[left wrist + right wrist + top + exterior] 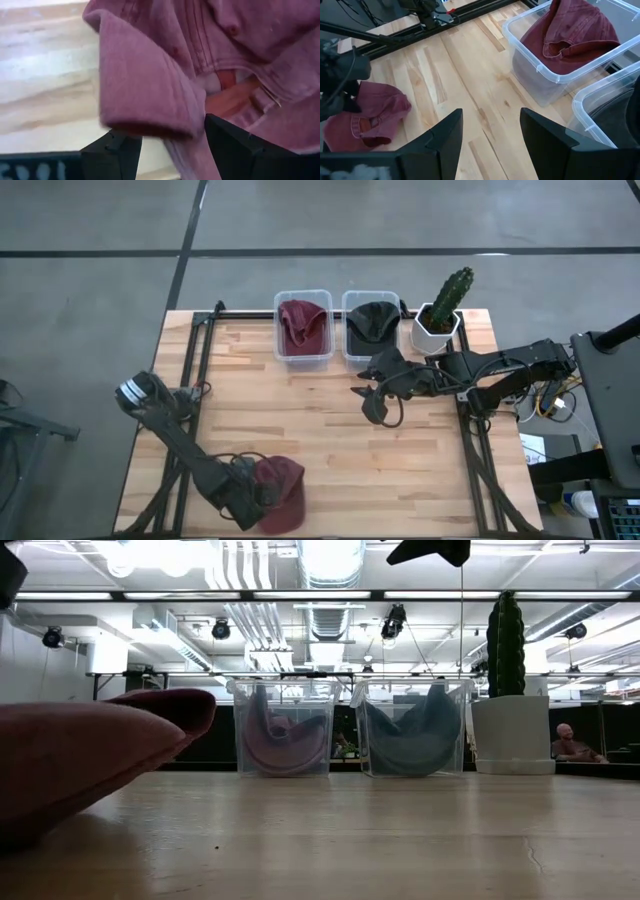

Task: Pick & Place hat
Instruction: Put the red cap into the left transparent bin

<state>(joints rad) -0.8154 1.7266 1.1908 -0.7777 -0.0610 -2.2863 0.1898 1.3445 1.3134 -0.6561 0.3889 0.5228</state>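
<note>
A dark red hat (282, 488) lies crumpled on the table near its near edge; it looms at the left in the low view (80, 755). My left gripper (248, 498) is at the hat's left side, open. In the left wrist view its fingers (172, 142) stand on either side of a folded part of the hat (145, 95). My right gripper (380, 402) hangs open above the table's middle right, well away from the hat (365, 117). My left gripper is open around a fold of the hat (150, 120), coming at it low from the table's left. The hat lies on the table. Whether the fingers (232, 147) touch the cloth I cannot tell.
Two clear bins stand at the far edge: one holds a red hat (302, 328), the other a dark hat (372, 325). A cactus in a white pot (440, 315) stands to their right. Bare wood lies between the hat and the bins.
</note>
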